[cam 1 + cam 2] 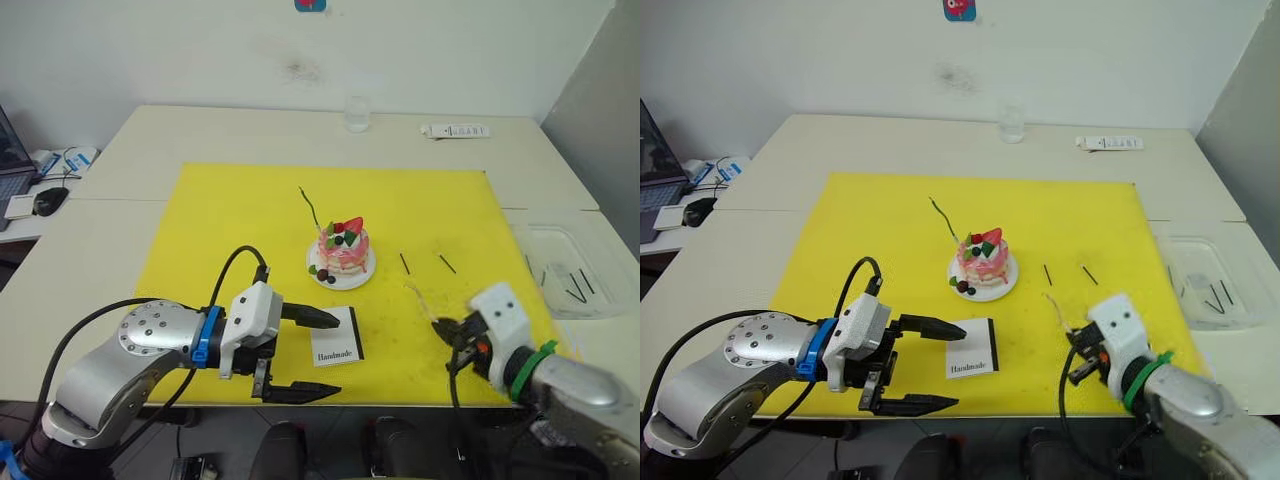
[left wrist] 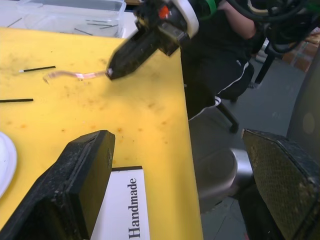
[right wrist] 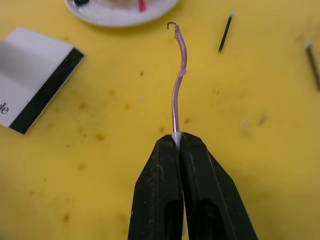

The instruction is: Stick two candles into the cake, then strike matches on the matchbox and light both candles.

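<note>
on the yellow mat (image 1: 220, 215), in the head views, the cake (image 1: 342, 250) is seen on its white plate with the greenish candle (image 1: 309, 207) stuck in it, leaning away. the matchbox (image 1: 335, 336) lies just beside the left gripper (image 1: 300, 355), whose fingers are spread wide. two matches (image 1: 404, 263) lie right of the cake.

in the left wrist view, the right gripper (image 2: 111, 74) is seen holding the pink candle (image 2: 75, 75) low over the mat.

in the right wrist view, the fingers (image 3: 161, 186) are clamped on the pink candle's white end, its tip near the plate (image 3: 122, 15).
</note>
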### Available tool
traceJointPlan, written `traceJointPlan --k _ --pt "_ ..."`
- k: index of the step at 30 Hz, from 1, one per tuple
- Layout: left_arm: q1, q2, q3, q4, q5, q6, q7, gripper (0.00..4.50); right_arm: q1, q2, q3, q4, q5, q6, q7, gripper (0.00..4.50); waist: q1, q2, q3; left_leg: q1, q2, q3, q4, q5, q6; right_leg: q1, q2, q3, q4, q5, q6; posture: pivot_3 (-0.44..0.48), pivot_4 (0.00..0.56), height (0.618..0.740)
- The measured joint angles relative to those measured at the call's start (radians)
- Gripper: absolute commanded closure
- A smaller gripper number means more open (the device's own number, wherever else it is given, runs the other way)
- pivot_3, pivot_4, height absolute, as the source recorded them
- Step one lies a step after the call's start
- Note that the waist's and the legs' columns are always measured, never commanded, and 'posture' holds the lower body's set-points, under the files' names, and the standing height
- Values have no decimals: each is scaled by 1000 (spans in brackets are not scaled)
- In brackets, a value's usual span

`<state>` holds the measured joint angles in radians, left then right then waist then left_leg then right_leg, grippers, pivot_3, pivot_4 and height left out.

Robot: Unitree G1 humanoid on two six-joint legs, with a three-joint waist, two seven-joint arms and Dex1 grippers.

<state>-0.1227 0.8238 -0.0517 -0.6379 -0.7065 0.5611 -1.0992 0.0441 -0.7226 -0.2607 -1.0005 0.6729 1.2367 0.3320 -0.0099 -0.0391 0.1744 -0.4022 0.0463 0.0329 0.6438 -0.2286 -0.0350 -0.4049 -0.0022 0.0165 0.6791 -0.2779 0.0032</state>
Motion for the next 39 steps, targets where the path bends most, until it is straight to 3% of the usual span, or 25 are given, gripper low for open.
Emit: traceJointPlan --k 2,5,9,13,30,33,37,39 --pt "-9 -1 2 -20 -26 20 13 0 13 -129 -66 49 -17 -75 108 4487 3 -1 0 0 0 -1 0 0 0 0 0 -1 -1 0 0 0 150 740" --pt "-18 5 7 -47 -51 35 19 0 148 -307 -141 225 -96 -266 340 4487 12 -1 0 -1 -1 -1 -1 0 0 1 1 -2 -3 -1 1 0 150 740" --pt "-38 -2 12 -70 -103 67 46 0 316 -348 -214 443 -213 -543 579 4487 9 -2 0 -1 0 -1 -1 0 1 1 2 -1 -3 -1 1 0 150 740" --pt "-57 -4 10 -79 -131 89 65 0 395 -341 -227 553 -265 -692 700 4487 5 -1 0 1 0 -1 0 0 1 1 2 0 0 -1 1 0 150 740" --pt "-96 -7 -29 -85 -142 92 61 0 366 -309 -148 681 -338 -791 758 4487 7 -1 0 1 0 -1 1 0 0 2 3 0 1 -1 1 0 150 740" --pt "-119 -7 -42 -85 -131 87 58 0 359 -309 -145 692 -341 -792 759 3783 8 -1 0 1 0 -1 1 0 0 2 3 0 1 -1 1 0 150 740" --pt "-135 -19 -63 -84 -125 87 62 0 342 -309 -144 710 -347 -822 768 2420 7 -1 0 2 -1 -1 1 0 0 3 3 1 1 -1 1 0 150 740" --pt "-138 -20 -66 -84 -122 87 63 0 340 -320 -150 709 -343 -820 787 2420 7 -1 0 2 -1 -1 1 0 0 3 3 0 1 -1 1 0 150 740"
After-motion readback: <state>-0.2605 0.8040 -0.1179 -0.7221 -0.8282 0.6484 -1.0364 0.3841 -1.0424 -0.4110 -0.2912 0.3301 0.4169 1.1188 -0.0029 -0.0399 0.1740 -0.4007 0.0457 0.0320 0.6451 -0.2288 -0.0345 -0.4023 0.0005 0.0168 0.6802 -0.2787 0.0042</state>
